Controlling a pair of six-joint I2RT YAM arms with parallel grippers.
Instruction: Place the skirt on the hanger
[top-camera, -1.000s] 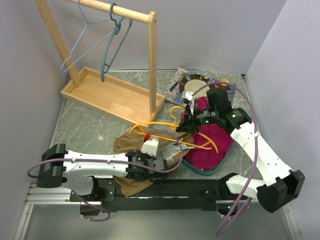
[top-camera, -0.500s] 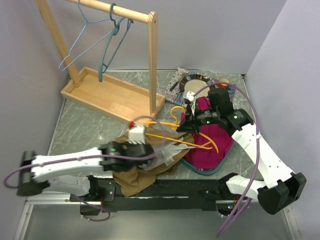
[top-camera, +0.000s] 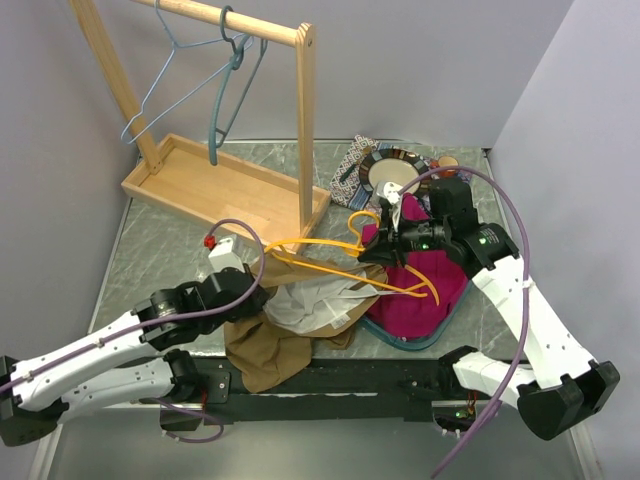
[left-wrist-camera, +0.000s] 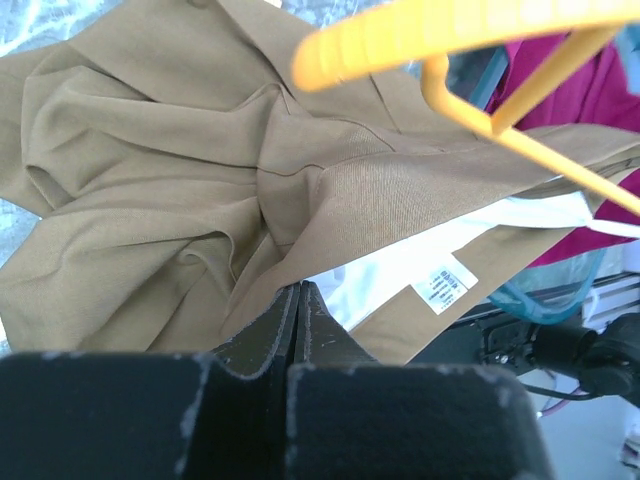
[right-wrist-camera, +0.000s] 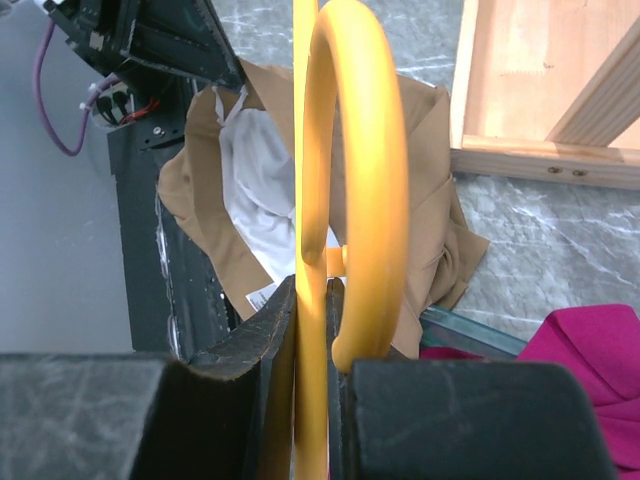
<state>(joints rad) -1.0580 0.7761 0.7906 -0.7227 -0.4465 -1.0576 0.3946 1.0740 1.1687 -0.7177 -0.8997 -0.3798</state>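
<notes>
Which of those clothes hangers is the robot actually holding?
The yellow hanger, clamped by the right gripper above the tan skirt. The two bluish hangers hang untouched on the wooden rail at the back.

Overhead view wide; wrist views close, both share skirt (left-wrist-camera: 150, 180), hanger (right-wrist-camera: 380, 180).

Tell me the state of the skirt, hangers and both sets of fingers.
tan skirt, crumpled, white lining exposed, not yet on the hanger
yellow hanger, held by its neck above the skirt
left fingers, shut, apparently pinching the skirt's edge
right fingers, shut on the yellow hanger
teal hanger, hooked on the wooden rail
</notes>
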